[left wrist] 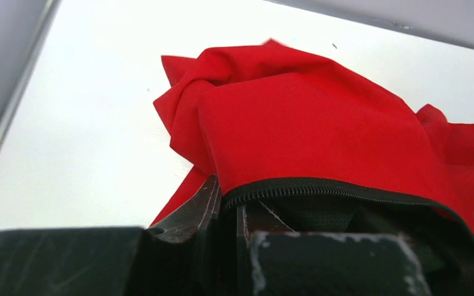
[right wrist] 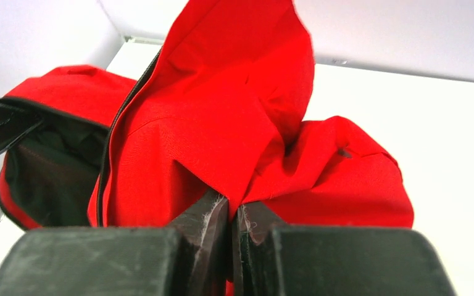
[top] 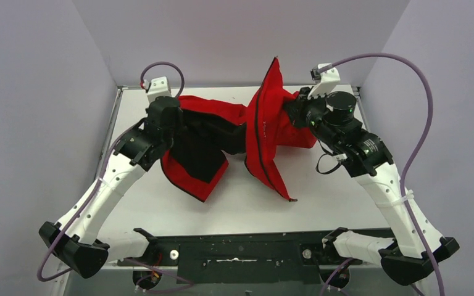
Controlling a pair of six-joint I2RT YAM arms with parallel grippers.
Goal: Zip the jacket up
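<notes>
Near the far left corner of the tabletop (top: pixel 247 203), grips one front edge of the jacket (top: pixel 271 123) between the left fingers (left wrist: pixel 200 209), closed right at the dark zipper (left wrist: pixel 321 188), probably to keep that side anchored. Hangs between the two grippers over the tabletop, front open, not yet zipped. Toward the far right corner, pinches red cloth in the right fingers (right wrist: pixel 207 216), clamped tight, and holds that panel up in a peak, likely to pull the other zipper edge straight.

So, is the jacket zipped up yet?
No, open: the jacket is bunched, its dark lining exposed and the zipper edges apart.
</notes>
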